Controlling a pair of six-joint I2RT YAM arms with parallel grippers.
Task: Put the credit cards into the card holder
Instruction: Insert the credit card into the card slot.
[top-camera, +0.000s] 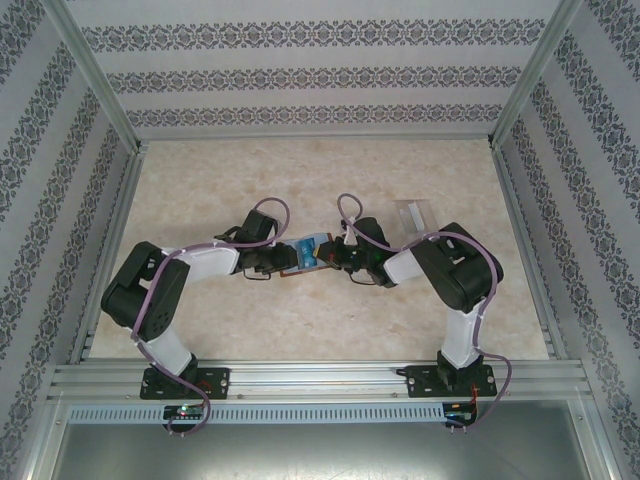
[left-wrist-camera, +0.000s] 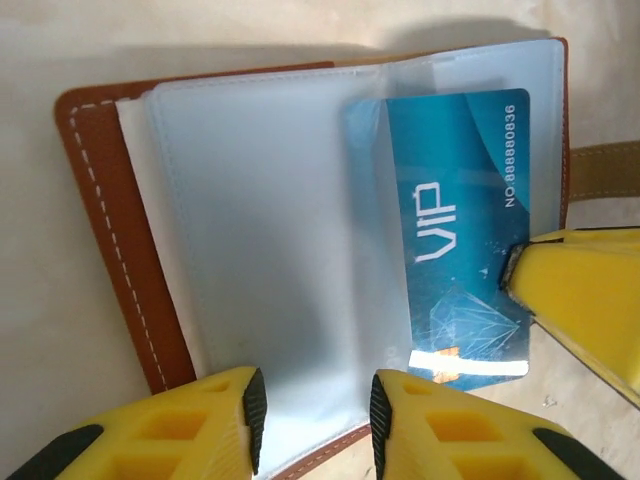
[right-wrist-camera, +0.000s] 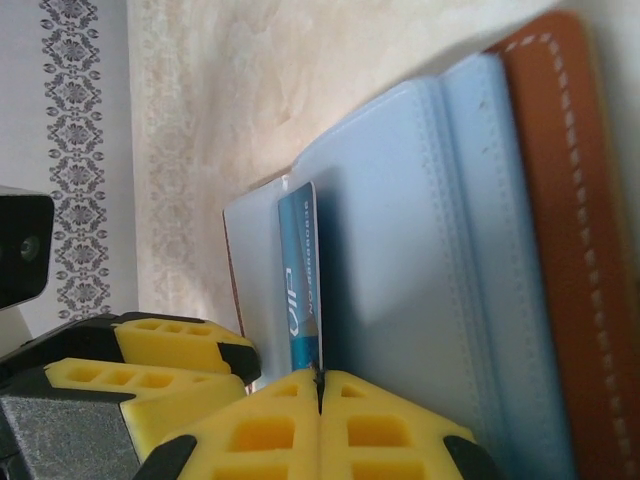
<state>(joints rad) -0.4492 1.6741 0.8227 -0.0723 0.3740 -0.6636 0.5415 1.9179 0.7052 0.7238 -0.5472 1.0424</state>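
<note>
Okay, top: card holder (top-camera: 296, 262) lies open and flat. Left wrist: tan leather, white stitching, frosted plastic sleeves (left-wrist-camera: 260, 250). A glossy blue card (left-wrist-camera: 450, 230), "VIP", "NO.888880836", is held over the holder. The left gripper (left-wrist-camera: 317, 420) has its jaws apart at the holder's edge. Right wrist: right gripper (right-wrist-camera: 318, 385) is clamped on the card's edge.

The white-and-black left arm (top-camera: 160, 290) and right arm (top-camera: 455, 270) bend inward, their wrists meeting over the open reddish-brown leather card holder (left-wrist-camera: 110, 230). The left gripper (left-wrist-camera: 312, 415) hovers at one edge of the holder with its yellow fingers parted. At the opposite edge, the right gripper (right-wrist-camera: 318, 400) pinches the blue plastic credit card (left-wrist-camera: 460, 230) with its fingers pressed together.
</note>
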